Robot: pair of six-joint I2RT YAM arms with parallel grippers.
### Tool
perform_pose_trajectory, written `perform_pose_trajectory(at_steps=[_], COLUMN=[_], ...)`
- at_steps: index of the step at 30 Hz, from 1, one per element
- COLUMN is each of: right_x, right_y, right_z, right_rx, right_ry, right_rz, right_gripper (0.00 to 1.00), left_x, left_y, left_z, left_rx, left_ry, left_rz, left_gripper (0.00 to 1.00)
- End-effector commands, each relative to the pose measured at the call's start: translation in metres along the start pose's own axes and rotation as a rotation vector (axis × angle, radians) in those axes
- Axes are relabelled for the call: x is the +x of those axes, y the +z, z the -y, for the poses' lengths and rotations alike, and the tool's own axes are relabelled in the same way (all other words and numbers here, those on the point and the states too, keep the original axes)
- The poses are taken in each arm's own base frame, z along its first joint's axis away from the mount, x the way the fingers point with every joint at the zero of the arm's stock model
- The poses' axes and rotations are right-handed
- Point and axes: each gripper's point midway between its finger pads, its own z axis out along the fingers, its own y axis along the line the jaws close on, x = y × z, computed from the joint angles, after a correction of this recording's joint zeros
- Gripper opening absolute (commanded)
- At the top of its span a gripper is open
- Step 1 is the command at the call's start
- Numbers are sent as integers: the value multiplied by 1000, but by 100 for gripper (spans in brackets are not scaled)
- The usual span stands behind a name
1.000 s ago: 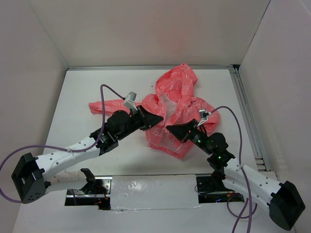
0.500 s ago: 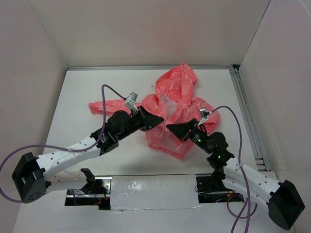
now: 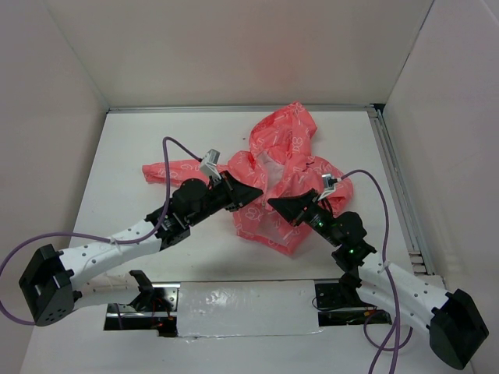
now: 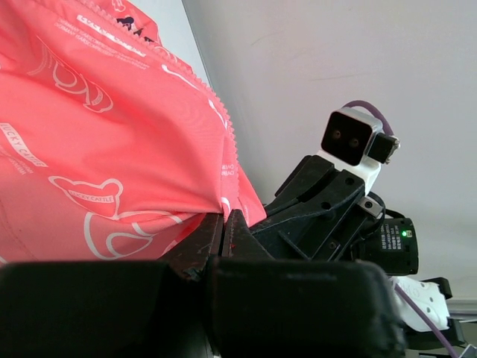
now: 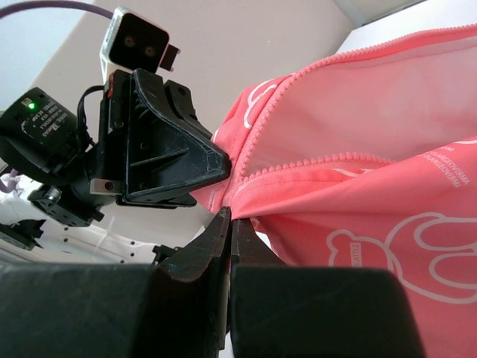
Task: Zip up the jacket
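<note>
The coral-pink hooded jacket (image 3: 284,167) with white outline print lies in the middle of the white table, hood toward the back, front open with white lining showing. My left gripper (image 3: 257,191) is shut on the jacket's left front edge; in the left wrist view (image 4: 223,216) the fabric (image 4: 97,134) and its zipper teeth run out from between the closed jaws. My right gripper (image 3: 272,204) is shut on the other front edge; in the right wrist view (image 5: 229,215) the pink zipper edge (image 5: 298,164) leaves the jaws. The two grippers face each other, close together, at the jacket's lower front.
White walls enclose the table (image 3: 148,140) on three sides. A metal rail (image 3: 394,179) runs along the right side. One sleeve (image 3: 168,168) stretches left behind my left arm. Purple cables loop off both arms. A taped cut-out (image 3: 242,300) lies at the near edge.
Almost nothing differs. Both grippers stay shut on the jacket's front edges; the right gripper has crept very slightly to the right.
</note>
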Motion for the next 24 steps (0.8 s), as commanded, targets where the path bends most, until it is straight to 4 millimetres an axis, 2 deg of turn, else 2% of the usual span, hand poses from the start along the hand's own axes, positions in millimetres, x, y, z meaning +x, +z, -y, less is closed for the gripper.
perform_pose_trajectory(at_steps=[1,7,13,21,24], right_x=[-31,-35,-35,-19,-17], right_y=[3,4,3,-7,-11], right_z=[-29,-31,-22,-19,-19], right_rx=[-98,-113,-76,-67,-67], right_ry=[-7,38,79,18,-3], right_rz=[113,138,157,79,70], right_gripper=[0,0,0,0,0], left_x=[-1,10,13,-2,-18], left_y=[-3,-8,-16,-18,-16], left_z=[18,19,19,27,28], left_rx=[79,122,173,173,152], left_ry=[-29,-57,-102,-65,-61], left_rz=[7,-31,-25,35,112], left_gripper=[0,0,0,0,0])
